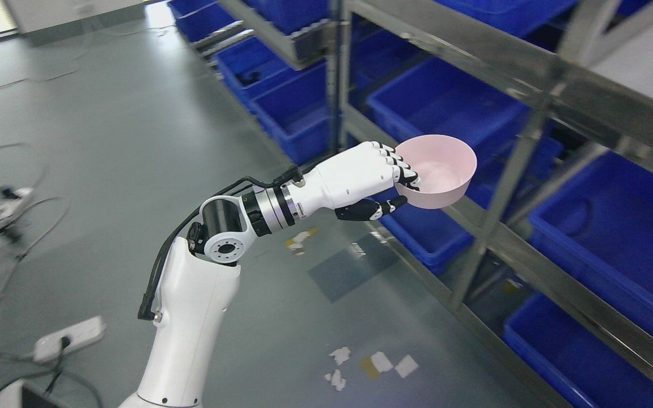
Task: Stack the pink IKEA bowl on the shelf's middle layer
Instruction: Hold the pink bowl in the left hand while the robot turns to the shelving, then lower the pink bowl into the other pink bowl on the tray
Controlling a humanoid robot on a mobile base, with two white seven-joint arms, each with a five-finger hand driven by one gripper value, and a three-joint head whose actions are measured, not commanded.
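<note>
Pink and smooth, the bowl (437, 170) hangs in the air in front of the metal shelf (530, 130), upright and tipped slightly toward the camera so its pale inside shows. The left hand (380, 184) is clamped on the bowl's near rim: the fingers (400, 164), white with black joints, curl over the rim into the bowl, and the dark thumb (374, 209) presses against the outer wall from below. The bowl sits at the height of a horizontal shelf rail, overlapping it in the picture, left of a slanted steel upright; whether it touches the rail cannot be told. It rests on no layer of the shelf.

The left arm (190, 317) rises from the bottom edge left of the middle, bends at a black and silver joint, and reaches rightward to the shelf, with a black cable running along it.

Blue bins (445, 96) fill the shelf on every level in view, behind, beside and below the bowl, and the nearest ones show bare insides.

The grey floor (134, 130) lies to the left of the shelf. On it are scraps of white and yellow tape (374, 362), a white power strip (68, 339) near the arm's base, and loose cables (15, 249) along the left edge.
</note>
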